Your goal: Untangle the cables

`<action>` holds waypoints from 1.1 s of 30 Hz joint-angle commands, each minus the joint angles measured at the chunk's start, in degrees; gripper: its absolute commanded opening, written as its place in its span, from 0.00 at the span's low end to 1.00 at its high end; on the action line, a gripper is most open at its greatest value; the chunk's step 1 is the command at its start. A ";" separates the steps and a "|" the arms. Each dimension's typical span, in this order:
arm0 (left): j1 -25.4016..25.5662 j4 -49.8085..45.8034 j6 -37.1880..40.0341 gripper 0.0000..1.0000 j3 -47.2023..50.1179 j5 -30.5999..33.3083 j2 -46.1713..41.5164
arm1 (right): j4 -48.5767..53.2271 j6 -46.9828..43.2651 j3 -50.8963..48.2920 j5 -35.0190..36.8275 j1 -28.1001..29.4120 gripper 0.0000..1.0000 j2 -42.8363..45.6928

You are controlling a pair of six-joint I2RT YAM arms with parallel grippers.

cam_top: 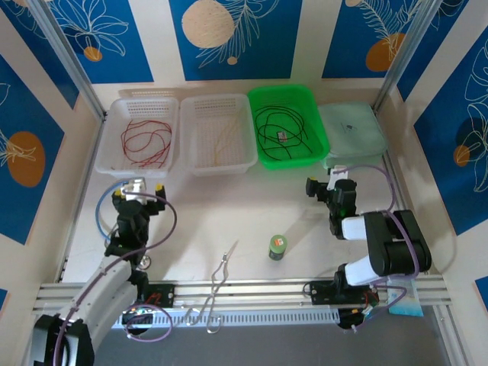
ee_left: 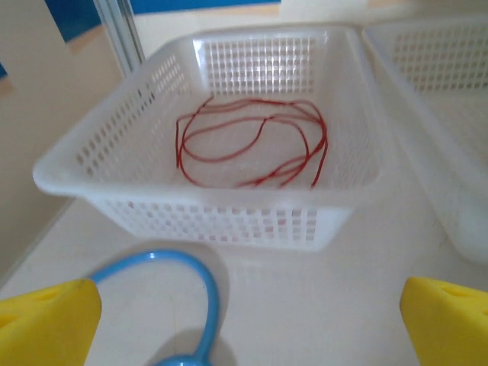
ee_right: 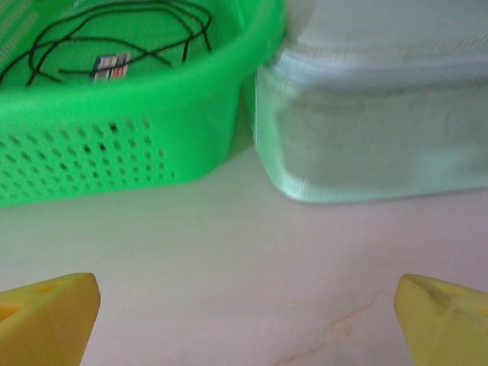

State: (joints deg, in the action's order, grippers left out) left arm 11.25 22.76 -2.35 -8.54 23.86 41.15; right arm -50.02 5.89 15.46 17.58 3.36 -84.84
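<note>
At the lower centre of the top view lie thin metal tongs [cam_top: 219,278], and to their right stands a small green bottle [cam_top: 277,248]. Above them, the left gripper [cam_top: 139,188] and the right gripper [cam_top: 329,183] are both spread wide and hold nothing. In the upper row, thin red cables [cam_top: 146,137] lie in the left white perforated plastic basket [cam_top: 143,97]. Yellowish-tan cables [cam_top: 221,139] lie in the second white basket [cam_top: 215,99], and black cables [cam_top: 278,120] in the green plastic basket [cam_top: 290,160].

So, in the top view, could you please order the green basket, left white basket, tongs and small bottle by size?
Largest: green basket and left white basket, about alike.
Then tongs.
Smallest: small bottle.
</note>
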 commanded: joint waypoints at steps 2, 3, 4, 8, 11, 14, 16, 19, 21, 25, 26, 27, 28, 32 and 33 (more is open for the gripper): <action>-0.70 16.94 1.87 1.00 3.74 -0.97 5.53 | -3.17 -1.77 5.01 -0.46 1.71 0.99 -2.36; -0.70 18.42 2.11 1.00 3.43 -1.37 8.11 | -0.28 -0.94 6.29 -3.33 -0.03 0.99 -2.29; -0.69 20.06 2.53 1.00 3.29 -1.59 10.56 | 0.79 0.24 7.23 -3.77 -0.99 0.99 -2.55; -0.69 32.48 2.82 1.00 2.63 -0.27 23.49 | 2.05 0.88 7.55 -6.17 -2.22 0.99 -2.22; -0.78 44.28 3.75 1.00 1.00 0.46 34.36 | 2.08 0.88 7.63 -6.16 -2.22 0.99 -2.26; -0.71 49.18 6.65 1.00 -1.91 -1.81 42.97 | 2.08 0.88 7.63 -6.16 -2.23 0.99 -2.25; -0.78 51.50 7.94 1.00 -3.40 -3.46 47.85 | 2.16 0.88 7.60 -6.17 -2.22 0.99 -2.26; -0.65 50.89 10.08 1.00 -5.33 -8.17 51.44 | 2.19 0.88 7.65 -6.25 -2.27 0.99 -2.26; -0.86 43.26 7.91 1.00 -7.53 -6.23 49.23 | 2.19 0.85 7.64 -6.16 -2.22 0.99 -2.26; -3.03 35.16 5.09 1.00 -11.54 -6.04 49.05 | 2.17 0.75 7.70 -5.99 -2.05 0.99 -2.26; -3.59 35.35 4.90 1.00 -11.43 -6.76 49.07 | 2.24 0.72 7.71 -6.03 -2.04 0.99 -2.33; -3.69 34.43 4.49 1.00 -11.59 -6.89 48.86 | 2.16 0.70 7.66 -6.00 -2.04 0.99 -2.31; -3.69 35.01 4.70 1.00 -11.51 -6.89 49.00 | 2.20 0.68 7.72 -5.98 -1.98 0.99 -2.35; -3.69 34.90 4.68 1.00 -11.50 -6.91 48.95 | 2.73 0.94 7.96 -7.04 -2.57 0.99 -2.44; -3.69 34.94 4.70 1.00 -11.50 -6.90 48.94 | 2.60 0.88 7.90 -7.04 -2.50 0.99 -2.40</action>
State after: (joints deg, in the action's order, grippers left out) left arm 8.08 58.41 3.31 -19.29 18.00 91.02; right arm -47.05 6.42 22.74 11.53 1.04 -87.44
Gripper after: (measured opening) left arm 0.997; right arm 0.990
